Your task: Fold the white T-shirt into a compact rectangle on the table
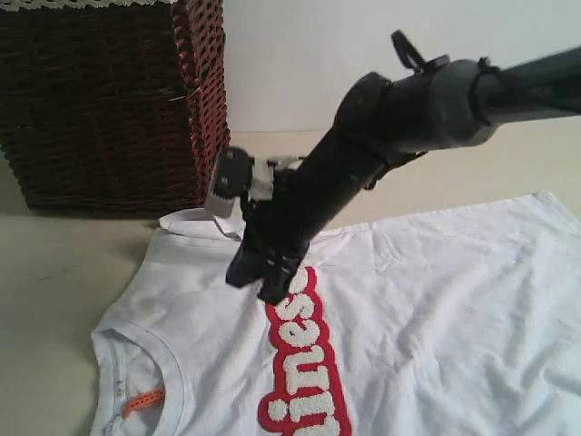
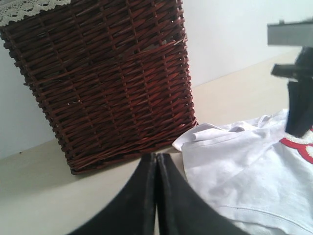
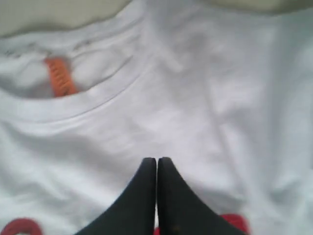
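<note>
T-shirt (image 1: pixel 436 300) on beige table (image 1: pixel 45 272) (basket (image 1: pixel 109 100) behind).

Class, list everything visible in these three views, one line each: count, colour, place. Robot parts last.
T-shirt: 1, white, spread on the table, print up.
lettering: 1 row, white edged red, on the shirt's chest.
neck tag: 1, orange, inside the collar.
basket: 1, dark brown wicker, on the table by the sleeve.
lace trim: 1, white, on the basket's rim.
table: 1, pale beige, under everything.
right arm: 1, black, reaching over the shirt.
right jaws: 1 pair, black, shut, over the shirt by the lettering.
left jaws: 1 pair, black, shut, over the table near the basket.
</note>
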`<act>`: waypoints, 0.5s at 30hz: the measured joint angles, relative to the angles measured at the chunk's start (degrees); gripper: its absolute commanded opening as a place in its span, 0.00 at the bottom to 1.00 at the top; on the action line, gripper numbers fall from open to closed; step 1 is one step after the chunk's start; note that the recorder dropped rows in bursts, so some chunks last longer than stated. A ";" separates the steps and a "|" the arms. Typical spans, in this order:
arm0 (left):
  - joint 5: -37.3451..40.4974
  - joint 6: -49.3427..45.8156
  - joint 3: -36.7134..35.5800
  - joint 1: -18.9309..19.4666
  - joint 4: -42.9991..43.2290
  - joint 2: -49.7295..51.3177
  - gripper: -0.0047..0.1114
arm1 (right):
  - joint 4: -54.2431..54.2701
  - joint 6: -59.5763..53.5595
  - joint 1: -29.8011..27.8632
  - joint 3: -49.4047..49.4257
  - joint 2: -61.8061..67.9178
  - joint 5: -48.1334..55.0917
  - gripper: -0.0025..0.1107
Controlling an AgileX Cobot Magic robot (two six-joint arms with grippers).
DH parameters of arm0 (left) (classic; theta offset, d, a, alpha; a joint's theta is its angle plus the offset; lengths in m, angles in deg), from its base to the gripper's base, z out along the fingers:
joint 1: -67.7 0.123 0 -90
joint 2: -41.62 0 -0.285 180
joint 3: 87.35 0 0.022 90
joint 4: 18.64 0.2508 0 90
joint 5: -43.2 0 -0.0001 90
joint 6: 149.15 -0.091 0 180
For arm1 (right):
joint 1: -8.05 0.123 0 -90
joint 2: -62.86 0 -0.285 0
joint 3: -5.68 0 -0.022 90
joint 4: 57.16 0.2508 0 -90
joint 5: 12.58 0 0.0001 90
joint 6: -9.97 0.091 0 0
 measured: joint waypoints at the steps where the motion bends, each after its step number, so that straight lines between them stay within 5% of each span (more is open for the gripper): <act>1: 0.00 0.00 0.00 0.00 0.00 0.00 0.04 | 0.27 0.28 0.00 0.00 -0.80 -2.98 0.03; 4: 0.00 0.00 0.00 0.00 0.00 0.00 0.04 | 1.74 0.66 0.00 0.00 -1.61 -15.10 0.07; 9: 0.00 0.00 0.00 0.00 0.00 0.00 0.04 | 4.72 -2.49 0.00 0.00 2.97 -31.32 0.40; 15: 0.00 0.00 0.00 0.00 0.00 0.00 0.04 | 26.72 -6.36 -0.76 -3.51 11.72 -33.71 0.42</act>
